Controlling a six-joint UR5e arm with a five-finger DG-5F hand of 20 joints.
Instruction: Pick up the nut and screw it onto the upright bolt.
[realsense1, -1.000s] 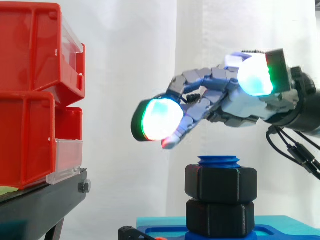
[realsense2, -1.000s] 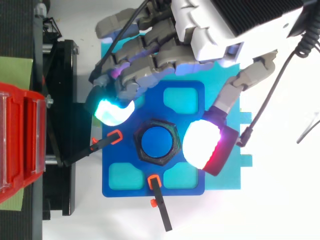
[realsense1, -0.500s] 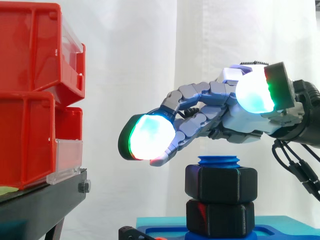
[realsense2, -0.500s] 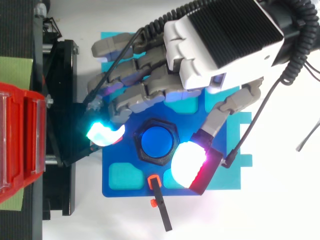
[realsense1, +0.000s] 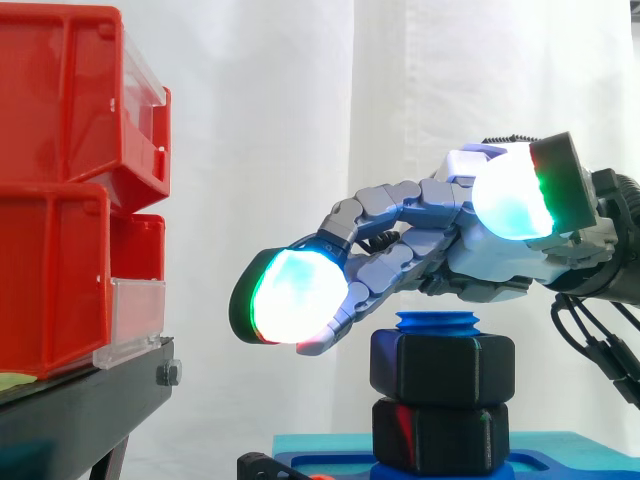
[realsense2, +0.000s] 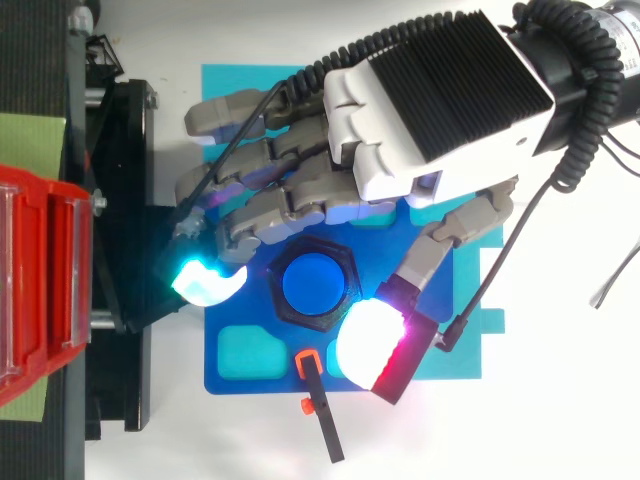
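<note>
Over on the left, red bins (realsense1: 60, 190) are sitting stacked on the black stand (realsense1: 85, 405), well apart from the action. Down at the bottom, the blue plate (realsense2: 228, 378) is carrying the bolt (realsense2: 312, 285), which is standing upright at its middle. The black nut (realsense1: 442, 365) is sitting on that bolt just under its blue tip, above a second black hex block (realsense1: 440, 435). The hand (realsense2: 440, 100) is hovering over it all, fingers spread apart and gripping nothing. One glowing fingertip (realsense1: 295, 297) is hanging to one side of the nut and the thumb pad (realsense2: 370, 338) to the other, neither touching as far as I can tell.

I'm reading this as the turning stage, with the nut on the thread and looking like it needs winding further down. To do it well, the hand should be coming straight down until the pads are level with the nut's flats, centring over the bolt, then closing evenly on opposite flats. A lopsided pinch is risking a tilted nut and a bound thread, so I'd be going for a light squeeze and a level twist.
</note>
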